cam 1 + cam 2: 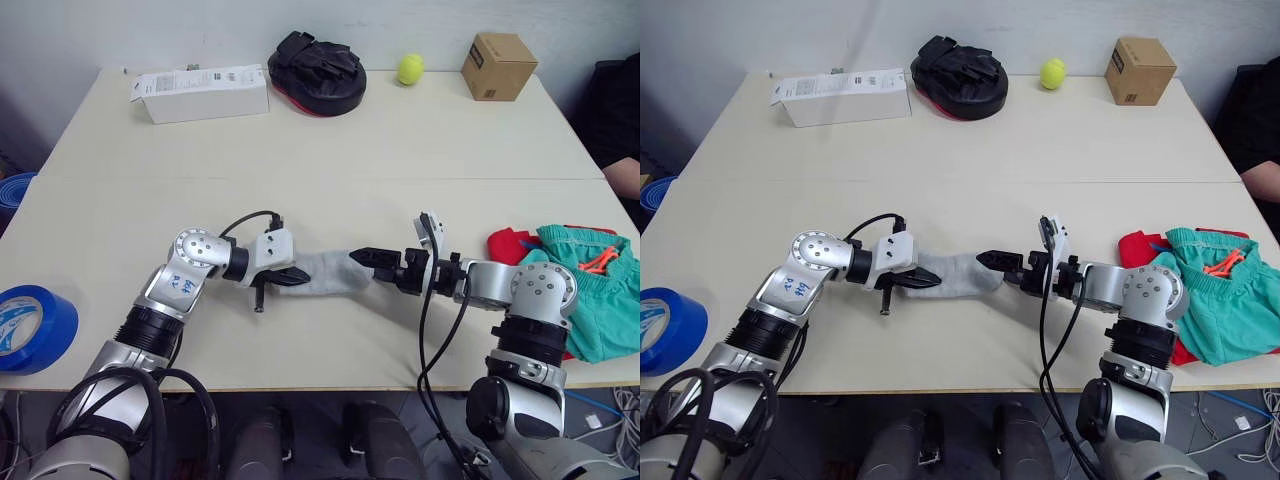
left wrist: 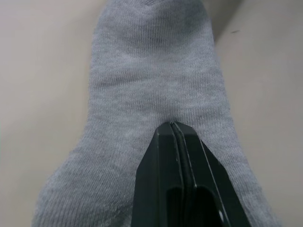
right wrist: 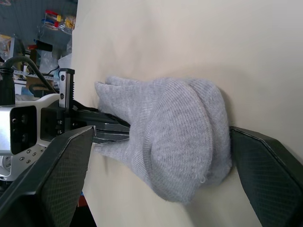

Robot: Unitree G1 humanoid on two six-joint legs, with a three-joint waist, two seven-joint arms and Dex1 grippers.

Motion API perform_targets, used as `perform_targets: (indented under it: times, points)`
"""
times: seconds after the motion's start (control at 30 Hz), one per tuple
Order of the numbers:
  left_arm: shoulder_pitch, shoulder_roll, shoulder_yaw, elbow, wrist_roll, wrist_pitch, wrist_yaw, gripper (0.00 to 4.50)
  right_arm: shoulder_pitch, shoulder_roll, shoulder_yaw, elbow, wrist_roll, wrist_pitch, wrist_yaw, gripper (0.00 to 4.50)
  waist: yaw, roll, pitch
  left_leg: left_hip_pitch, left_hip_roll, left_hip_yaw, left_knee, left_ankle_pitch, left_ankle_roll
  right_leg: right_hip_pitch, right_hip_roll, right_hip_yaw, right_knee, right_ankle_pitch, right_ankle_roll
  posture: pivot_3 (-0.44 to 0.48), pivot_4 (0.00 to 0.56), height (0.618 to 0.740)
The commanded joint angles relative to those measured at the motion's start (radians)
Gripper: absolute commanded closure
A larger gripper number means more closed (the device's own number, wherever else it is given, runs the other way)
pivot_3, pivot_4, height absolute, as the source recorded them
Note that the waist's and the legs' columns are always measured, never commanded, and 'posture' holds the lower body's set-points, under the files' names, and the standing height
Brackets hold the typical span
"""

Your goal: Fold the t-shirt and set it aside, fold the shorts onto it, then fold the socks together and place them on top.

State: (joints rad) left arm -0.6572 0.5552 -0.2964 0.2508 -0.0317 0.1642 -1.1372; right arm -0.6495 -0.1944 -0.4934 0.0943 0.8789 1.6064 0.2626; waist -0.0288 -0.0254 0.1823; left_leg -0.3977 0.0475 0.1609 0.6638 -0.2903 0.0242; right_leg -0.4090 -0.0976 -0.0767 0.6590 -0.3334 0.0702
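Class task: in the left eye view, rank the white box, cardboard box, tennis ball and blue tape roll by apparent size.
1. White box
2. Blue tape roll, though it sits nearer the camera and is cut off at the edge
3. Cardboard box
4. Tennis ball

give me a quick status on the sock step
Left gripper shut on the socks, pinning one end. Right gripper open at the other end. Shorts on the t-shirt at robot's right. Nothing in the way.

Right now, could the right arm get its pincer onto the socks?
Probably yes: the right pincer is open with its fingers already either side of the socks' near end on the table, nothing between them. The left pincer is shut on the far end.
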Motion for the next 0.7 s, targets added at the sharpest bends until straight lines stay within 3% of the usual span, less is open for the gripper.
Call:
perform_targets:
  times: [0.03, 0.17, 0.5, 0.53, 0.7]
  points:
    - [0.014, 0.007, -0.012, -0.004, 0.019, -0.002, -0.004, 4.46, 0.027, 0.024, 0.032, -0.027, -0.010, 0.007, -0.002, 0.00, -0.001, 0.000, 0.000, 0.000, 0.000, 0.000, 0.000, 0.000, 0.000, 0.000, 0.000, 0.000, 0.000, 0.000, 0.000, 0.000, 0.150, 0.740]
    - [0.011, 0.006, -0.009, 0.000, 0.019, -0.004, -0.001, 4.50, 0.041, 0.036, 0.034, -0.032, -0.023, 0.003, -0.005, 0.80, -0.002, 0.000, 0.000, 0.000, 0.000, 0.000, -0.001, 0.000, 0.000, 0.000, 0.000, 0.000, 0.000, 0.000, 0.000, 0.000, 0.150, 0.740]
    - [0.007, -0.012, -0.010, 0.006, 0.017, 0.002, 0.010, 4.50, 0.038, -0.018, 0.052, -0.095, -0.024, 0.008, 0.018, 4.28, 0.001, 0.000, 0.000, -0.003, 0.000, 0.000, -0.001, 0.000, 0.000, -0.003, 0.000, 0.000, -0.001, 0.000, 0.000, 0.000, 0.150, 0.740]
    - [0.004, -0.017, -0.010, 0.008, 0.015, 0.005, 0.012, 4.50, 0.041, -0.037, 0.078, -0.114, -0.030, 0.002, 0.030, 4.49, 0.001, 0.000, 0.000, -0.003, 0.000, 0.000, -0.001, 0.000, 0.000, -0.003, 0.000, 0.000, -0.001, 0.000, 0.000, 0.000, 0.150, 0.740]
    - [-0.017, -0.057, -0.013, 0.025, 0.017, 0.004, 0.030, 4.50, 0.024, -0.142, 0.204, -0.207, -0.028, -0.032, 0.101, 4.49, 0.002, 0.001, 0.001, -0.005, -0.001, -0.001, -0.001, 0.000, 0.000, -0.003, -0.001, -0.001, -0.002, 0.000, 0.000, 0.000, 0.150, 0.740]
